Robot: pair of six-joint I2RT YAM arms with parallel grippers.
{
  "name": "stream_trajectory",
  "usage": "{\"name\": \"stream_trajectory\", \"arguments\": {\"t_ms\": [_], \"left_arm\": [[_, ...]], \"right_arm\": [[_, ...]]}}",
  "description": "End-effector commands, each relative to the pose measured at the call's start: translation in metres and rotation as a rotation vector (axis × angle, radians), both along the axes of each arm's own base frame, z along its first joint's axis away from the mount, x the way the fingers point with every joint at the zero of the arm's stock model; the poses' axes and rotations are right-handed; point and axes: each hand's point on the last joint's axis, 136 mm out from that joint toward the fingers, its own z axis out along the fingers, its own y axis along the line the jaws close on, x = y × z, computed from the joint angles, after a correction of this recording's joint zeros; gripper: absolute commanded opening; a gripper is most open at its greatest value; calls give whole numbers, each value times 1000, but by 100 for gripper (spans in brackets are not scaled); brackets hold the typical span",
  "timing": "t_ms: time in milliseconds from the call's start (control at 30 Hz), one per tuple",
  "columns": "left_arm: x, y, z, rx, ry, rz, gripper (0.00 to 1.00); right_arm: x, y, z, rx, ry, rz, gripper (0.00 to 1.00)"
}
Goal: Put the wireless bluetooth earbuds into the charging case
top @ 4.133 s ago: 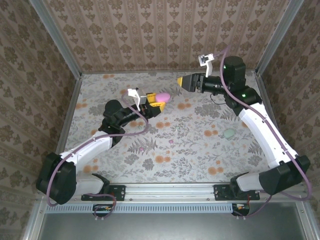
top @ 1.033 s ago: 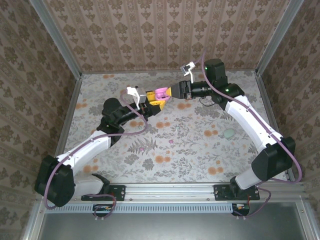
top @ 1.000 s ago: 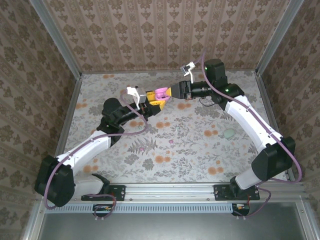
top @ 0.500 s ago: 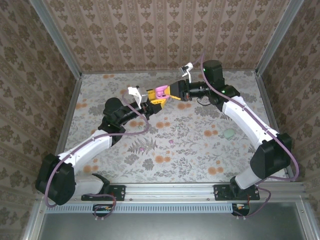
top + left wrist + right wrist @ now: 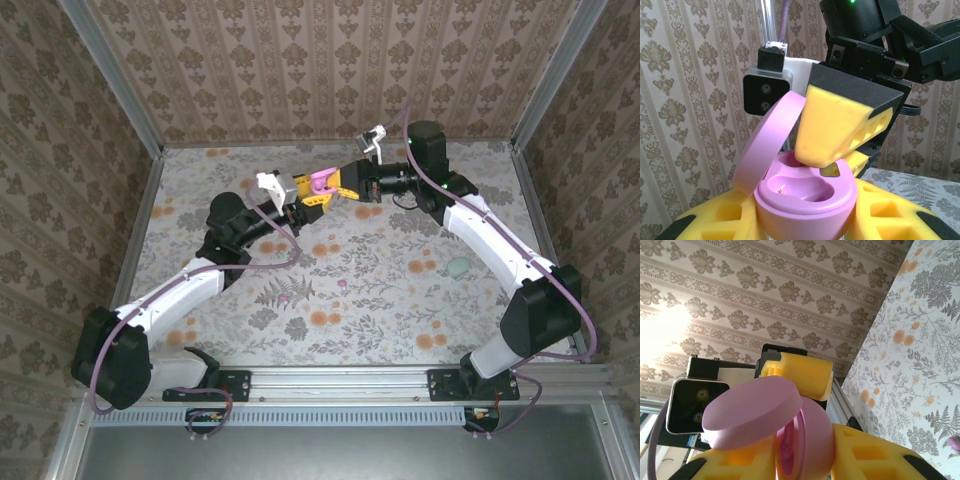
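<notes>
Change since four seconds back: the right gripper (image 5: 347, 184), then well apart toward the far right corner, has come in against the charging case (image 5: 805, 195), and the lid (image 5: 771, 140), then closed, is now tipped up on its hinge.

Item, middle of the worktop (image 5: 400, 320): one small pink piece (image 5: 343, 284) and, to its left, a second pink piece (image 5: 283, 297). They lie apart and are too small to make out, though they are probably the earbuds.

Item, toward the right edge: a pale green pebble (image 5: 458, 266), lying loose.

Item, above the far half: the left gripper (image 5: 310, 197), clenched on the base of the case and holding it clear of the worktop with its mouth up. Both seats look empty.

Item, just beyond: the right gripper, jaws drawn close, with one yellow finger (image 5: 837, 125) resting on the inner face beside the raised lid. Whether it grips the rim or only props it cannot be told.

Step in hand, as judged: opening the case, which is all but done, with no earbud seated yet.

Next move calls for: the right gripper to close on the case and hold it while the left opens and takes a new grip.
</notes>
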Motion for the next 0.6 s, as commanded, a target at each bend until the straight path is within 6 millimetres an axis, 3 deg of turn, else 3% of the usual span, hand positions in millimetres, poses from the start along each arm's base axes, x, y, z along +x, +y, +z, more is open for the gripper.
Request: {"name": "stream_trajectory", "arguments": {"t_ms": [0, 567], "left_arm": [[1, -3, 18, -22, -47, 4, 34], [5, -5, 17, -39, -3, 1, 47]], "right_arm": [[-4, 5, 2, 27, 5, 29, 25], [1, 5, 10, 99, -5, 2, 16]]}}
